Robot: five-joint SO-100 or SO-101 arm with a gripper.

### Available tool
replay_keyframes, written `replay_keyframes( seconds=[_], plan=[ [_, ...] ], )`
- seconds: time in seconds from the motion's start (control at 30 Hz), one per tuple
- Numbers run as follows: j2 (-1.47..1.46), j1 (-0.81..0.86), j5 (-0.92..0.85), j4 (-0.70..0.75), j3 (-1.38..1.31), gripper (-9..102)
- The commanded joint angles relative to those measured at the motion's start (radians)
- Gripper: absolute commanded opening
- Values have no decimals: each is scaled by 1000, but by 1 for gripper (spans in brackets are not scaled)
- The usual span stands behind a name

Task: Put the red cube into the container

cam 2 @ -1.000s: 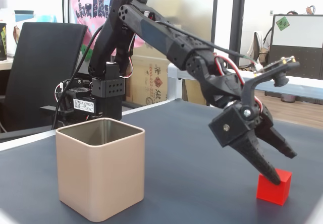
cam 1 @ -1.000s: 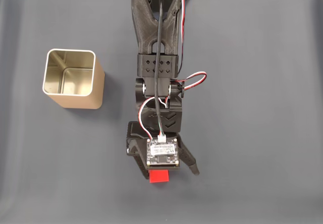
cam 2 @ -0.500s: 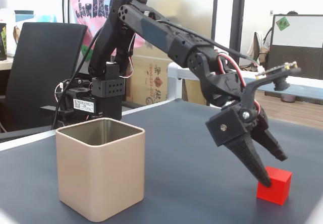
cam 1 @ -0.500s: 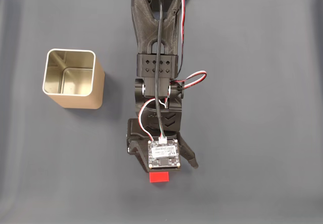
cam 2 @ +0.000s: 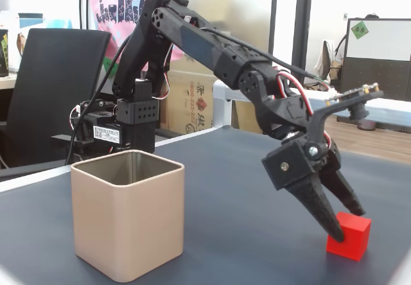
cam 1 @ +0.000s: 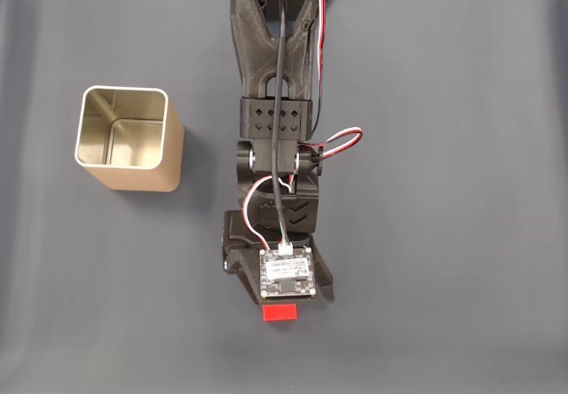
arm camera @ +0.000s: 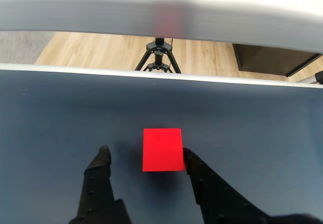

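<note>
Sitting between the parted fingers (arm camera: 103,156), the red cube (arm camera: 161,150), touching the right one.

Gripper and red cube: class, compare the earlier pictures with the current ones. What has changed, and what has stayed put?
The gripper has narrowed its opening and lowered around the red cube; in the wrist view one finger now touches the cube's side while the other sits apart, so nothing is clamped yet. The cube and the container have not moved on the table.
</note>
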Motion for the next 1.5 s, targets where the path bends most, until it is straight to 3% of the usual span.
replay_keyframes(
  seconds=[0.0, 0.67, 0.97, 1.47],
  plan=[
    [18, 18, -11, -25, -57, 28],
    [23, 26, -54, 6, -54, 9],
    [58, 25, -44, 52, -52, 6],
    [396, 71, -9, 385, -52, 3]
  ],
)
